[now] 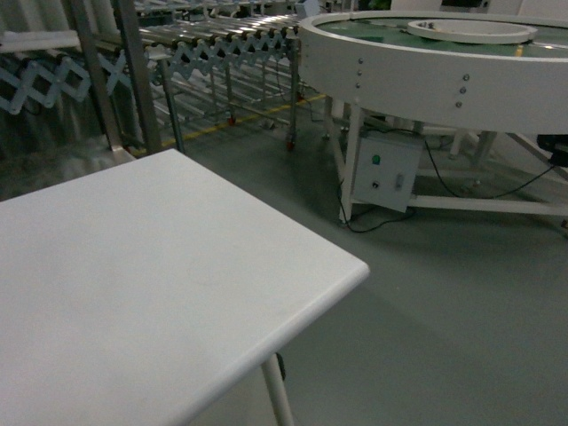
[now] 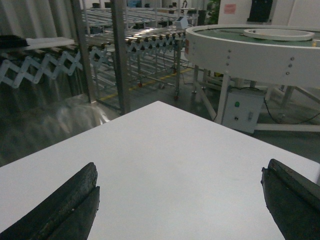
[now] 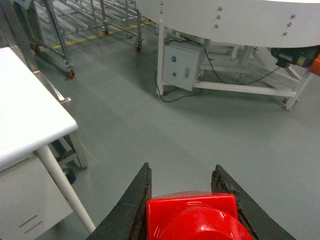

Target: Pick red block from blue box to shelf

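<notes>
The red block [image 3: 192, 215] is glossy, with a round stud facing the camera, and my right gripper [image 3: 182, 167] is shut on it, both dark fingers pressed to its sides. It hangs over grey floor to the right of the white table [image 3: 25, 110]. My left gripper [image 2: 181, 170] is open and empty, its fingers wide apart well above the white table top [image 2: 165, 145]. Flat steel uprights of the shelf [image 1: 133, 71] rise behind the table's far edge, also in the left wrist view [image 2: 120, 55]. The blue box is out of view. Neither gripper shows in the head view.
A scissor-frame roller conveyor [image 1: 231, 40] runs behind the shelf uprights. A large white round conveyor table [image 1: 426, 71] with a control box [image 1: 383, 170] and cables beneath stands at the right. Grey floor [image 1: 444, 302] lies between it and the table's corner [image 1: 359, 266].
</notes>
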